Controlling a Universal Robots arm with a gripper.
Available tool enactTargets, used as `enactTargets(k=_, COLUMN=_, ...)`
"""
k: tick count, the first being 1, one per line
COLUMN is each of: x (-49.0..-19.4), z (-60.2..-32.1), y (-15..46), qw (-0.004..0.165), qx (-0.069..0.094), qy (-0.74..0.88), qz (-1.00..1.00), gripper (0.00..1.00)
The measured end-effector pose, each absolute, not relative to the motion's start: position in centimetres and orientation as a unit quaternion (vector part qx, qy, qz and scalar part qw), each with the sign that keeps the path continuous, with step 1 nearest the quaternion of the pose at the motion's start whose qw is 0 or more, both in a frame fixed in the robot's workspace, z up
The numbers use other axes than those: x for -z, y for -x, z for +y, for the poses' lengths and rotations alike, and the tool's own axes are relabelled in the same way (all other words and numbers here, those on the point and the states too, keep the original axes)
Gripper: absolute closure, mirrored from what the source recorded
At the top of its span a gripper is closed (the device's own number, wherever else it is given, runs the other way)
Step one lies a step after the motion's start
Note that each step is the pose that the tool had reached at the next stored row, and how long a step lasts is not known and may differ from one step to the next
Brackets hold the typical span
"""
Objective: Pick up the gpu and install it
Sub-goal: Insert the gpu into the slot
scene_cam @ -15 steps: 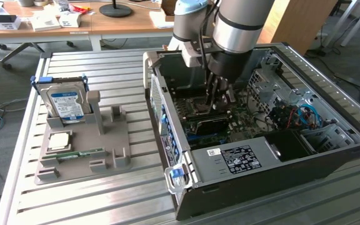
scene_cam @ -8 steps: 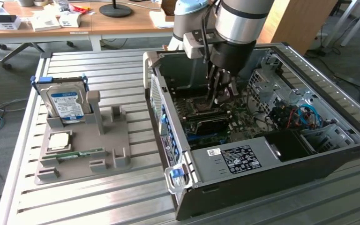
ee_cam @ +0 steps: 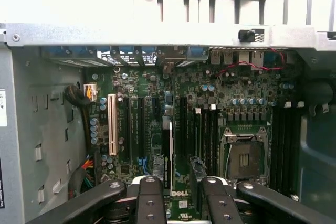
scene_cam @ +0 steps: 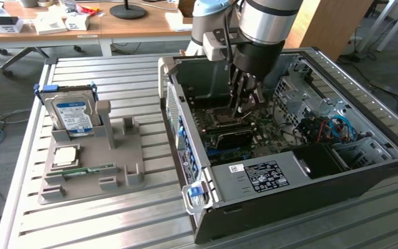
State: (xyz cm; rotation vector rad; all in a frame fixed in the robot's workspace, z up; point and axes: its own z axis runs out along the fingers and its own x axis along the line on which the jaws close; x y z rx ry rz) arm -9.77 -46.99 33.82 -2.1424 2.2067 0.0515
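The gpu [ee_cam: 167, 153] stands edge-on below the jaws, a thin dark card sitting low on the motherboard [ee_cam: 210, 108] inside the open computer case [scene_cam: 365, 176]. The gripper [ee_cam: 176, 192] is empty and part open, its 2 fingers [ee_cam: 151, 200] apart. In the exterior view the gripper reaches down into the case, over the board. Seating well, I judge, means keeping the card upright and parallel to the long slots [ee_cam: 137, 129] beside the white slot [ee_cam: 111, 124]. The case sits on the table [scene_cam: 81, 223].
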Motion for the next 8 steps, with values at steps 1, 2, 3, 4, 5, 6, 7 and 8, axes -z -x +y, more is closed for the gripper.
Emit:
enactTargets(k=1, x=-33.83, z=-46.99, y=9.69, qw=0.033, qx=-0.017, qy=0.697, qz=0.716, gripper=0.67)
enactTargets(k=2, x=-33.83, z=-46.99, y=9.64, qw=0.033, qx=-0.017, qy=0.698, qz=0.715, gripper=0.67)
enactTargets(k=3, x=-33.83, z=-46.99, y=9.63, qw=0.033, qx=-0.017, qy=0.700, qz=0.713, gripper=0.67)
enactTargets(k=4, x=-33.81, z=-46.99, y=9.60, qw=0.033, qx=-0.017, qy=0.702, qz=0.711, gripper=0.67)
enactTargets(k=5, x=-33.82, z=-46.99, y=9.58, qw=0.033, qx=-0.017, qy=0.704, qz=0.709, gripper=0.67)
enactTargets(k=6, x=-33.82, z=-46.99, y=9.56, qw=0.033, qx=-0.017, qy=0.706, qz=0.708, gripper=0.67)
enactTargets(k=7, x=-33.82, z=-46.98, y=9.54, qw=0.032, qx=-0.017, qy=0.708, qz=0.706, gripper=0.67)
enactTargets(k=8, x=-33.82, z=-46.98, y=9.54, qw=0.032, qx=-0.017, qy=0.709, qz=0.704, gripper=0.67)
